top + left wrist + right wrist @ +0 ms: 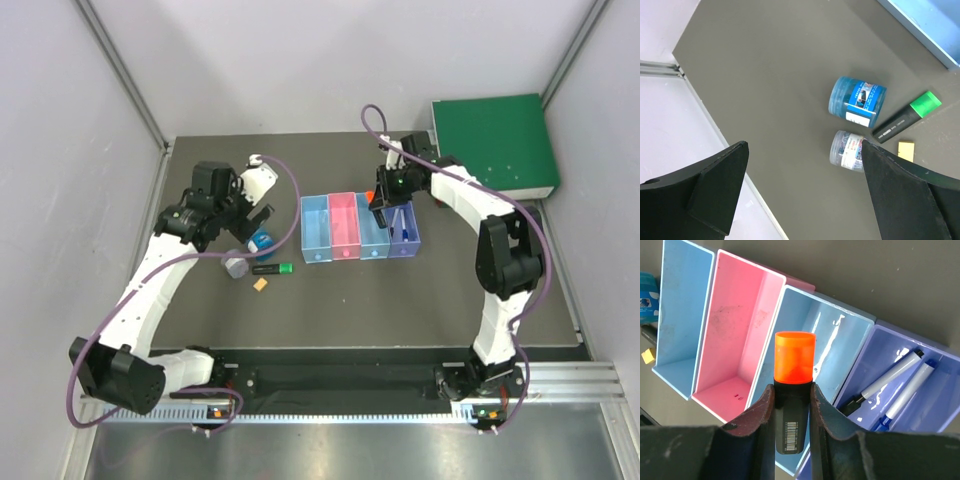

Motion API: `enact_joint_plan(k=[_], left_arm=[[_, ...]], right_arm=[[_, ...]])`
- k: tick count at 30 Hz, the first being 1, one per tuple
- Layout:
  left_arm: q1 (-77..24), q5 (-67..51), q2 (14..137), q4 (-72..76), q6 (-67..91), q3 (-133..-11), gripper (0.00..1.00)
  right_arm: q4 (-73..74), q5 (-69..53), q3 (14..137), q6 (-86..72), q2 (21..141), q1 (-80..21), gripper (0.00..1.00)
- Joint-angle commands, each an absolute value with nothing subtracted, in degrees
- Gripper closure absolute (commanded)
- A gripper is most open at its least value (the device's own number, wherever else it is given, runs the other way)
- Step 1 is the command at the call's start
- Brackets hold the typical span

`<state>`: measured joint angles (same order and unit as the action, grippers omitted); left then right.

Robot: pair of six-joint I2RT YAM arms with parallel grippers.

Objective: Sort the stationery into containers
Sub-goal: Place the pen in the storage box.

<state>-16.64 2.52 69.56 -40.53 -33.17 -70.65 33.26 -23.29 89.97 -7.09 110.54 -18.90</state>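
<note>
Two pens (892, 374) were lodged in the purple bin (945, 375). An orange highlighter (795, 357) was pinched by the right gripper (791, 392) above the third bin (840, 335). Blue tin (856, 101), grey tin (847, 150), green highlighter (907, 116) and block (906, 150) were left unsorted beneath the wide-spread left gripper (802, 150).

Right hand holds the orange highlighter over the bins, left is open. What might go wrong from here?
1. The orange-capped highlighter in the right hand seems to sit over the inner light blue bin, near its wall with the pink bin; released here, it may clip that wall.
2. The blue tin, grey tin and green-capped highlighter lie close together under the open left hand; closing on one may nudge another.
</note>
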Motion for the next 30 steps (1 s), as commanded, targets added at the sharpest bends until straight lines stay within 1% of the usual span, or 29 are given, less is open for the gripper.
enact_joint_plan(k=[1, 6, 7, 10, 15, 19, 22, 24, 26, 30], left_arm=[[-16.61, 0.36, 69.17, -37.88, -33.05, -69.35, 0.01], [-16.61, 0.26, 68.56, -37.62, -33.22, -67.77, 0.01], [-16.61, 0.26, 68.55, -37.62, -33.22, -67.76, 0.01], [-16.61, 0.26, 68.12, -37.35, -33.22, -67.24, 0.01], [-16.61, -1.93, 66.89, -37.35, -33.66, -65.84, 0.01], [-16.7, -4.56, 65.83, -37.26, -34.89, -63.72, 0.01], [-17.05, -11.57, 64.87, -40.06, -39.36, -62.23, 0.01], [-17.84, -13.96, 63.99, -40.17, -43.13, -59.96, 0.01], [-18.81, -17.13, 64.33, -40.51, -46.39, -58.63, 0.01], [-20.3, -18.81, 67.84, -40.43, -51.23, -56.95, 0.01]], right_arm=[[30.5, -22.33, 89.91, -6.15, 111.53, -20.3, 0.79], [30.59, -21.54, 89.47, -5.54, 110.92, -20.74, 0.73], [30.67, -21.36, 89.39, -5.36, 110.74, -20.83, 0.69], [30.67, -20.66, 89.03, -5.1, 110.3, -21.09, 0.62], [30.94, -19.69, 88.86, -4.4, 109.51, -21.53, 0.53], [31.64, -18.99, 89.73, -3.43, 108.64, -21.53, 0.52], [33.22, -17.85, 91.31, -0.71, 106.97, -21.53, 0.52], [35.32, -16.71, 93.07, 2.8, 105.56, -21.27, 0.51], [37.43, -16.44, 94.91, 6.13, 103.81, -21.01, 0.51], [41.48, -15.29, 97.82, 11.68, 100.29, -19.08, 0.51]])
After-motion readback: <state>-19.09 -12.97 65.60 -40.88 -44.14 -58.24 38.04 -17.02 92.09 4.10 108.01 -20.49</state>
